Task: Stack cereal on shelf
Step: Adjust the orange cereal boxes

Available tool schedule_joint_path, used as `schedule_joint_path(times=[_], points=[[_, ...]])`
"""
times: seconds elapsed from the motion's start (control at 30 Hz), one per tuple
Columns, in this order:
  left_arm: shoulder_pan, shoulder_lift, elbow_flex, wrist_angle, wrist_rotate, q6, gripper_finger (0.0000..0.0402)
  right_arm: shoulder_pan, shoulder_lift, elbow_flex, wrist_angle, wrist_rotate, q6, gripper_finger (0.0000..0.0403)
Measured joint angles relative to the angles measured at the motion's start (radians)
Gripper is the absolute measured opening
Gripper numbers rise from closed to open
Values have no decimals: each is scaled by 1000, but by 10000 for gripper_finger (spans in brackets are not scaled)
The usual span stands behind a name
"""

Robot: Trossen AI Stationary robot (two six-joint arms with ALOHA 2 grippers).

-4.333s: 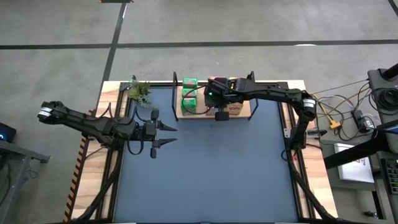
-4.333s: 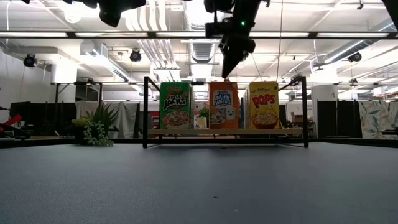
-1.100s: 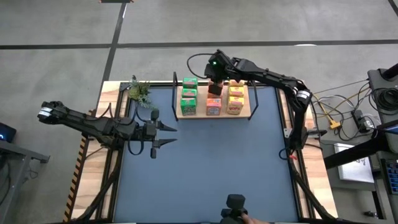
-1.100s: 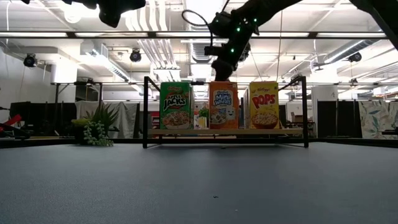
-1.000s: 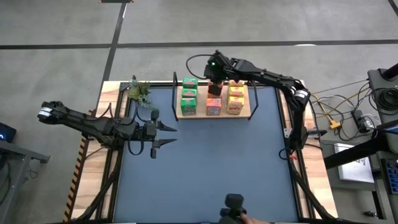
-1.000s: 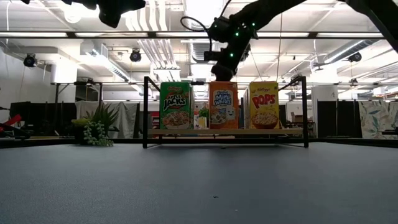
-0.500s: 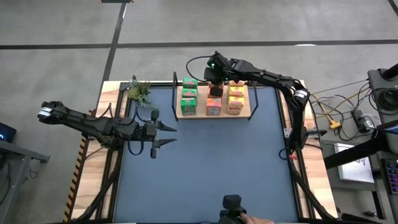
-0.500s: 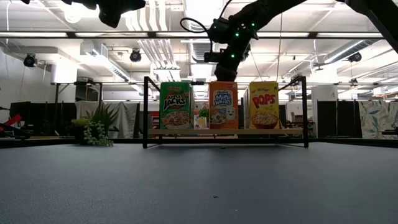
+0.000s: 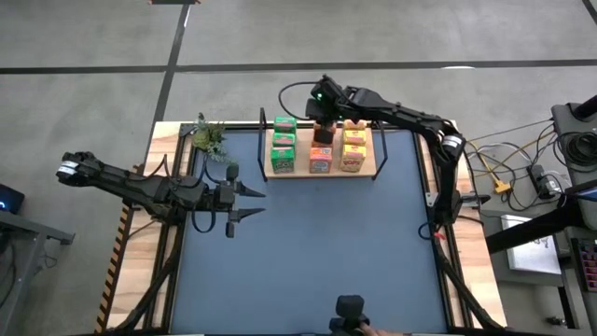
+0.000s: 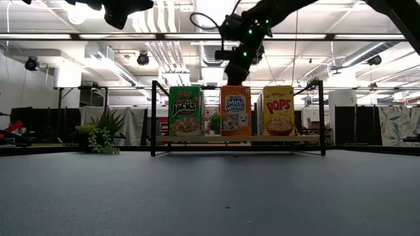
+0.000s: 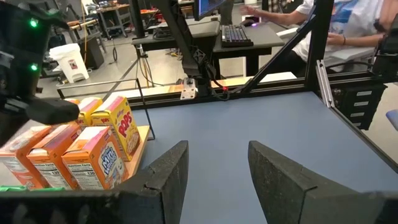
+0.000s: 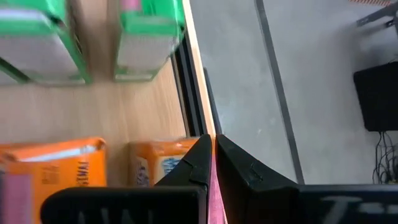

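The tabletop (image 9: 308, 252), covered by one dark-blue mat, carries one shelf (image 9: 366, 170) at its far edge, a light-wood board with black posts. Two dark arms work over it. The left arm lies along the left side, its gripper (image 9: 250, 202) hanging over the mat well apart from the shelf, fingers (image 11: 163, 171) spread with nothing between them. The right arm reaches in from the right across the far edge, and its gripper (image 9: 323, 129) hangs just above the middle column of boxes toward the back of the shelf; its fingers (image 12: 196, 163) are pressed together, and a thin pink sliver shows between them in the right wrist view, too narrow to tell what it is. On the shelf the cereal stands in three columns running near to far: green boxes (image 9: 283, 154) on the left, orange boxes (image 9: 320, 161) in the middle, yellow-orange boxes (image 9: 353, 149) on the right. From above, three green and three yellow-orange tops can be counted; in the middle column the gripper hides the far part, so only the nearer boxes show there. From table height three fronts stand side by side: green (image 10: 186, 111), orange (image 10: 235, 111), yellow (image 10: 278, 111). One small green plant (image 9: 209, 136) sits at the far left corner, apart from the shelf. A person sits at a desk beyond the tabletop in the left wrist view.
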Motion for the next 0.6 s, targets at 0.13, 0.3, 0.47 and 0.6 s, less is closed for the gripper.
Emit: schedule_joint_path(times=[0.13,0.3,0.47,0.6], points=[[0,0,0,-2,0,0,150,27,-26,20,4,-1,26,13],[0,0,0,-6,0,0,150,83,-74,20,-10,-20,65,13],[0,0,0,-8,0,0,150,160,-130,20,-55,-79,123,13],[0,0,0,-17,0,-5,150,239,-152,17,-123,-79,169,13]])
